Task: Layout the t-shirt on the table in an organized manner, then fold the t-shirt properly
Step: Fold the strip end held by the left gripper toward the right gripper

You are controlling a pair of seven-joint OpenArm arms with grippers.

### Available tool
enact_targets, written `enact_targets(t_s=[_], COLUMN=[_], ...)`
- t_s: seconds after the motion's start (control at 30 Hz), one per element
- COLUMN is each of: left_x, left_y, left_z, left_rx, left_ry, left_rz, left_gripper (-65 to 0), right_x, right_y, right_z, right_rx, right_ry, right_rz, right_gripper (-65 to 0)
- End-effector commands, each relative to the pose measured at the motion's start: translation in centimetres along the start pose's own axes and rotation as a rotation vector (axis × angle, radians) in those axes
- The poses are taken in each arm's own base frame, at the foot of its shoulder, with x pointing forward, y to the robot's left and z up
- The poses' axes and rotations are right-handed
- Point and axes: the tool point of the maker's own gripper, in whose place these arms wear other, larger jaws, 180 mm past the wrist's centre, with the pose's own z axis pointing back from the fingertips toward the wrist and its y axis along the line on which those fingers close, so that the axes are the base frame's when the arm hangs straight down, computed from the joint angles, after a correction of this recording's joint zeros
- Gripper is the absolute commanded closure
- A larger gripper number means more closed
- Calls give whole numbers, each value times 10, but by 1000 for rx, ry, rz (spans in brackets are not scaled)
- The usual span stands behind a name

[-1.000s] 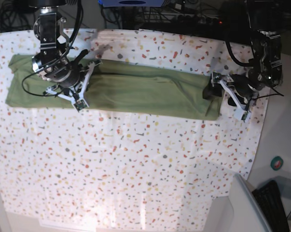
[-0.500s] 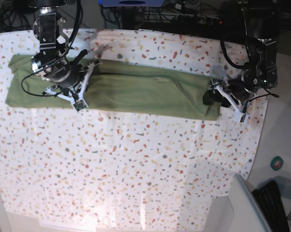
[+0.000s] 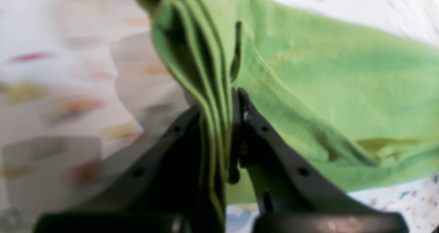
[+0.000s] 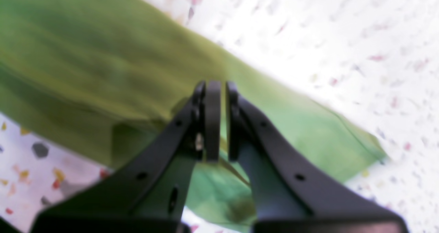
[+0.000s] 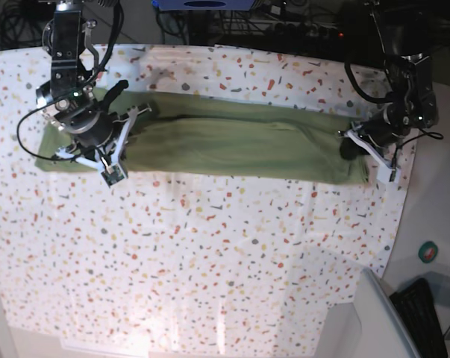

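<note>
T-shirt (image 5: 225,142) fabric, olive green, lies as a long folded band across the upper part of the base view on the flecked desk (image 5: 210,261), running from upper left to the right edge. At the band's right end the left gripper (image 5: 357,154) is pressed together on a stack of folded edges, which the left wrist view shows pinched between its dark fingers (image 3: 260,137); at the left end the right gripper (image 5: 113,153) sits over the cloth with its fingers (image 4: 212,119) nearly together, and I cannot tell whether fabric is caught between them
</note>
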Motion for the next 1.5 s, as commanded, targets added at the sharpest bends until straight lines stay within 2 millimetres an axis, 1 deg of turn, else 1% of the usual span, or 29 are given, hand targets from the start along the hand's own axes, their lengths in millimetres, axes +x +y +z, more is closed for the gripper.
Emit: enact_targets(t_s=[0.0,0.07,0.1,0.13,0.2,0.27,0.37,0.43,0.6,0.63,0.7,0.83,0.93,1.0,1.13,1.23,1.33,1.47], left_x=[28,38,41,39,45,40,31,26,19,21,22,20,16,13,8,-8,-8,-5], left_y=[6,6,4,2,-9,-31,-58,-84,-138,-153,-176,-216,-241,-251,-261,-266,-271,-272], left_z=[9,17,20,24,34,36,34,28,14,10,4,-5,-9,-10,-17,-25,-28,-28], left_rx=[9,17,18,21,17,-18,-42,-79,-157,-176,-208,-281,-327,-349,-367,-378,-389,-388], left_ry=[-69,-92,-100,-101,-125,-116,-97,-83,-66,-74,-83,-79,-73,-66,-50,17,26,21], left_rz=[-35,-72,-91,-107,-158,-223,-267,-301,-341,-337,-333,-350,-372,-383,-367,-384,-402,-403], left_gripper=[0,0,0,0,0,0,0,0,0,0,0,0,0,0,0,0,0,0], right_x=[18,24,24,25,24,23,23,23,22,21,15,2,-3,-4,-2,0,0,0], right_y=[-6,-8,-8,-8,-8,-8,-8,-8,-8,-7,-5,2,3,3,1,1,1,1], right_z=[5,9,9,9,8,8,8,8,7,7,4,-3,-5,-5,-5,-5,-5,-5], right_rx=[-16,-25,-25,-26,-25,-24,-24,-24,-24,-21,-12,10,16,16,12,10,10,10], right_ry=[-59,-77,-77,-78,-75,-72,-71,-71,-68,-64,-47,-13,2,3,-2,-5,-5,-5], right_rz=[-1,2,2,3,2,2,2,2,2,1,-2,-11,-11,-13,-12,-12,-12,-12], right_gripper=[-36,-36,-36,-36,-36,-36,-36,-36,-36,-36,-36,-36,-36,-36,-36,-36,-36,-36])
